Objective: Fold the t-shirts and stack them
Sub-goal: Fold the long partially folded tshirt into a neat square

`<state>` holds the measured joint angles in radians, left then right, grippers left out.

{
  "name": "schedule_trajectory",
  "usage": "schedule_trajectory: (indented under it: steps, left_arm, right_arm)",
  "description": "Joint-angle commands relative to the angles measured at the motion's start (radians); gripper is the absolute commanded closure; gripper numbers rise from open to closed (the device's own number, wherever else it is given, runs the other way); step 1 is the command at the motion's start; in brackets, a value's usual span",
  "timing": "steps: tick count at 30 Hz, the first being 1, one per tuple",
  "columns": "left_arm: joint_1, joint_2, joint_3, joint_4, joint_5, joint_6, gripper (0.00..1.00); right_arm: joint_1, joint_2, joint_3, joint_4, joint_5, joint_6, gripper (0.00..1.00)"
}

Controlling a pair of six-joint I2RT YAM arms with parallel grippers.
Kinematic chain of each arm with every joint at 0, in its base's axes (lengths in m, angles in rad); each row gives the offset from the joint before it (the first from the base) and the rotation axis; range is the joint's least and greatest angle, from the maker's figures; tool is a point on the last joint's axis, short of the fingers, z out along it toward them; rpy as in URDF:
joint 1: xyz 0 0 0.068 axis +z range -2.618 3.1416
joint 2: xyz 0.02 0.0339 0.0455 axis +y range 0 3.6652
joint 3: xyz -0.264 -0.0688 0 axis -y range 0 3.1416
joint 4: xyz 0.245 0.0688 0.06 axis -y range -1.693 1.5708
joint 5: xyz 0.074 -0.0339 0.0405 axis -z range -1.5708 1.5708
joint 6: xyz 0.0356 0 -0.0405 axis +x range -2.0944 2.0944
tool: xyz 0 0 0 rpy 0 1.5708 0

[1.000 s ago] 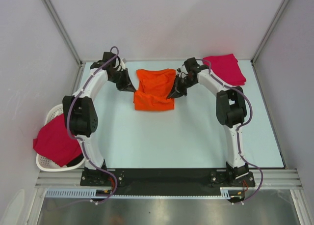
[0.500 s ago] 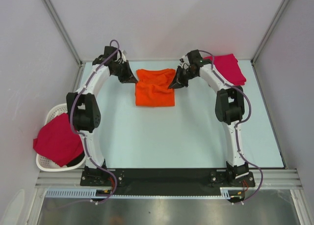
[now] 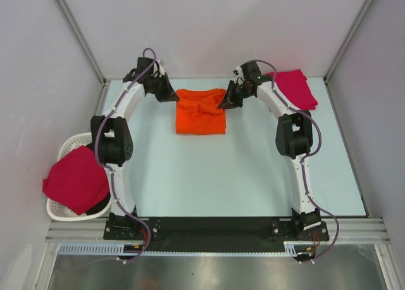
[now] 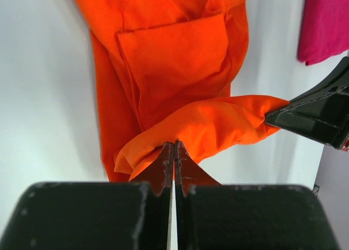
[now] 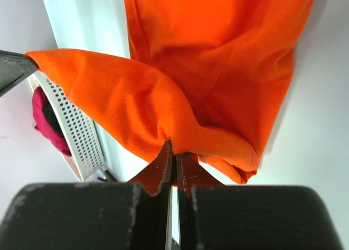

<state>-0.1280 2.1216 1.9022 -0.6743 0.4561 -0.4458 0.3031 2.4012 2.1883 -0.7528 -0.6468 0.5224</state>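
A bright orange t-shirt (image 3: 200, 111) lies folded at the far middle of the table. My left gripper (image 3: 173, 98) is shut on its near left corner, and in the left wrist view (image 4: 174, 145) the orange cloth (image 4: 180, 64) bunches at the tips. My right gripper (image 3: 223, 104) is shut on the near right corner, with the cloth (image 5: 218, 59) pinched at its tips (image 5: 173, 146). A crimson-pink t-shirt (image 3: 293, 88) lies folded at the far right corner. Another crimson-pink t-shirt (image 3: 74, 180) hangs over the basket on the left.
A white slatted basket (image 3: 60, 208) stands off the table's left edge. Grey walls and metal posts close in the table on three sides. The black base rail (image 3: 209, 226) runs along the near edge.
Both grippers have moved toward the far edge, carrying the orange shirt's near edge back over itself. The shirt now lies flatter and more square.
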Motion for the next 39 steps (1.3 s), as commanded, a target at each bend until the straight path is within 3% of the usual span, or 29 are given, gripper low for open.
schedule_trajectory:
  steps: [1, 14, 20, 21, 22, 23, 24, 27, 33, 39]
  left_arm:
    - [-0.009, 0.026, 0.069, 0.102, -0.002, -0.048, 1.0]
    - [-0.007, 0.193, 0.25, 0.122, -0.002, -0.114, 1.0]
    - [-0.005, 0.271, 0.374, 0.108, -0.007, -0.136, 0.99]
    - [-0.005, 0.281, 0.389, 0.105, -0.007, -0.14, 0.92]
    - [-0.004, 0.296, 0.4, 0.099, -0.005, -0.149, 0.76]
    - [-0.004, 0.304, 0.415, 0.096, -0.005, -0.152, 0.44]
    - [-0.004, 0.307, 0.419, 0.091, -0.005, -0.152, 0.3]
    - [-0.005, 0.307, 0.406, 0.076, -0.02, -0.139, 0.01]
    - [-0.005, 0.241, 0.348, 0.081, 0.009, -0.105, 0.0]
    - [-0.022, 0.14, 0.244, 0.102, 0.056, -0.099, 0.0]
  right_arm:
    - [-0.016, 0.003, 0.07, 0.095, 0.047, -0.006, 1.0]
    - [-0.044, 0.122, 0.186, 0.194, 0.082, 0.008, 0.96]
    - [-0.045, 0.171, 0.203, 0.236, 0.075, 0.016, 0.78]
    - [-0.044, 0.188, 0.209, 0.239, 0.078, 0.025, 0.71]
    - [-0.045, 0.194, 0.214, 0.239, 0.087, 0.027, 0.47]
    - [-0.045, 0.199, 0.214, 0.244, 0.096, 0.028, 0.27]
    - [-0.045, 0.206, 0.214, 0.251, 0.102, 0.028, 0.01]
    - [-0.047, 0.211, 0.219, 0.26, 0.133, 0.033, 0.0]
    - [-0.048, 0.118, 0.196, 0.294, 0.257, -0.021, 0.0]
    - [-0.056, 0.033, 0.151, 0.27, 0.268, -0.053, 0.0]
